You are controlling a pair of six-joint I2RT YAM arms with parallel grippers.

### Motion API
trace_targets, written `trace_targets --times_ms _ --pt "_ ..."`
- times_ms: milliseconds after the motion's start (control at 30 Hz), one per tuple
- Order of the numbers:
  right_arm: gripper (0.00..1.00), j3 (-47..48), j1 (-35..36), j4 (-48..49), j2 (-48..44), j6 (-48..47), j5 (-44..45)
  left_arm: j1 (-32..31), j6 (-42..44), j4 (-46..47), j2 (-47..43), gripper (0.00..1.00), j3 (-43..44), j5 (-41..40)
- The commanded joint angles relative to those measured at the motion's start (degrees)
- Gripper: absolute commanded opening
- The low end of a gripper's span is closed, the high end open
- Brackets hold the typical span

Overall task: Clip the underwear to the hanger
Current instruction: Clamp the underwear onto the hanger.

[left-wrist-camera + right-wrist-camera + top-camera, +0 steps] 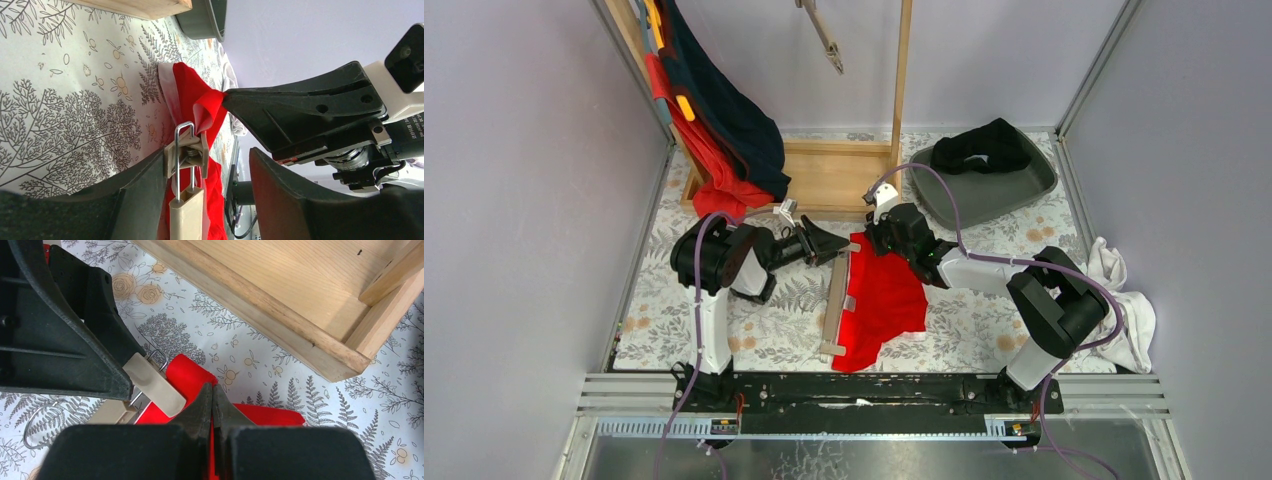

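The red underwear (886,295) lies crumpled on the floral table beside a beige hanger (837,300) lying flat. In the left wrist view the hanger's clip (187,150) is closed on the underwear's (192,90) edge. My left gripper (205,170) stands open around that clip, which rests against one finger (135,200). My right gripper (212,395) is shut on a fold of the underwear (270,415) just past the clip (152,382). From above, both grippers meet at the garment's top left corner, left (839,245) and right (874,238).
A wooden rack base (834,175) stands right behind the grippers, with red and navy clothes (724,130) hanging at its left. A grey tray (1014,190) holding a black garment sits at back right. White cloth (1124,300) lies by the right arm.
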Motion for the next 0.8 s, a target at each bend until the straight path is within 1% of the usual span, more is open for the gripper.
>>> trace_targets --times_ms 0,100,167,367,500,767 --pt "0.00 0.5 -0.4 1.6 -1.1 0.1 3.3 0.7 0.2 4.0 0.9 0.60 0.7 0.4" --pt "0.00 -1.2 -1.4 1.6 -1.1 0.4 3.9 2.2 0.8 3.8 -0.9 0.65 -1.1 -0.4" --pt "0.00 -1.9 -2.2 1.3 -0.8 0.9 4.2 3.3 1.6 3.0 -2.4 0.67 -2.3 -0.8" --pt "0.00 -3.3 -3.3 1.1 -0.8 1.8 4.8 4.5 3.4 0.3 -4.7 0.68 -3.2 -1.4" --pt "0.00 -2.9 -3.5 0.0 -0.6 2.0 5.3 4.5 2.4 1.8 -3.7 0.68 -3.1 -1.3" --pt "0.00 -2.6 -4.0 -1.0 -0.7 1.8 7.0 4.5 2.7 1.5 -3.7 0.69 -3.3 -0.9"
